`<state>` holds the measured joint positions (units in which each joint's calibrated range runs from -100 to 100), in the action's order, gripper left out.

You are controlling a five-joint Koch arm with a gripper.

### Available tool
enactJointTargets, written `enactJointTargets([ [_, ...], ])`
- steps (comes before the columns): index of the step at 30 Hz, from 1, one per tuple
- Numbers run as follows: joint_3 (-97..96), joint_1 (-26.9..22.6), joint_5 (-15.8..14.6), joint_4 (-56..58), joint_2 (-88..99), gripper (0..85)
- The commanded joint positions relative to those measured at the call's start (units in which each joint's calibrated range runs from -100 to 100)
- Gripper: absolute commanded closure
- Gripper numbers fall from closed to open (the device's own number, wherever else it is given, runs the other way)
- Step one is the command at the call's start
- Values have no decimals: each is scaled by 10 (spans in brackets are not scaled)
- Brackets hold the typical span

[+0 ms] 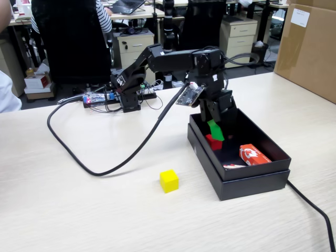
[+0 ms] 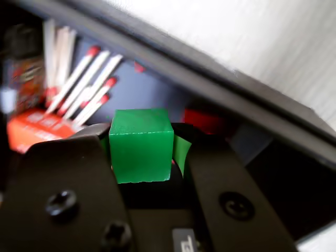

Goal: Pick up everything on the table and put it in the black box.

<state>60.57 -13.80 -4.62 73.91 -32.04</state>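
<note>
My gripper [image 1: 214, 131] reaches down into the black box [image 1: 252, 184], shut on the green cube [image 2: 140, 144]. The wrist view shows that cube wedged between the two black jaws, over the box's dark floor. In the fixed view the green cube [image 1: 214, 129] hangs just above the red cube [image 1: 212, 142], which lies in the box's far left part. The red cube [image 2: 205, 121] shows blurred behind the right jaw. The yellow cube [image 1: 169, 180] sits alone on the pale wooden table [image 1: 79, 210], left of the box.
A red-and-white packet [image 1: 253, 155] lies in the box's near right part, with matches [image 2: 79, 79] beside it. A thick black cable [image 1: 105, 170] loops over the table left of the arm. A brown carton [image 1: 310, 47] stands at the far right.
</note>
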Motion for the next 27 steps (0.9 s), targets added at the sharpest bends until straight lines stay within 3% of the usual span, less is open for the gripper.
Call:
enactJointTargets([
  [1,34,2,-5,-5,3,846],
  [6,21,8,-5,-5,-19,839],
  [7,1,9,-4,-3,-19,694],
  [8,-8,9,-4,-2,-15,620],
  [15,-24,9,-5,-3,36,463],
  [27,-149,40,1,-14,377,398],
])
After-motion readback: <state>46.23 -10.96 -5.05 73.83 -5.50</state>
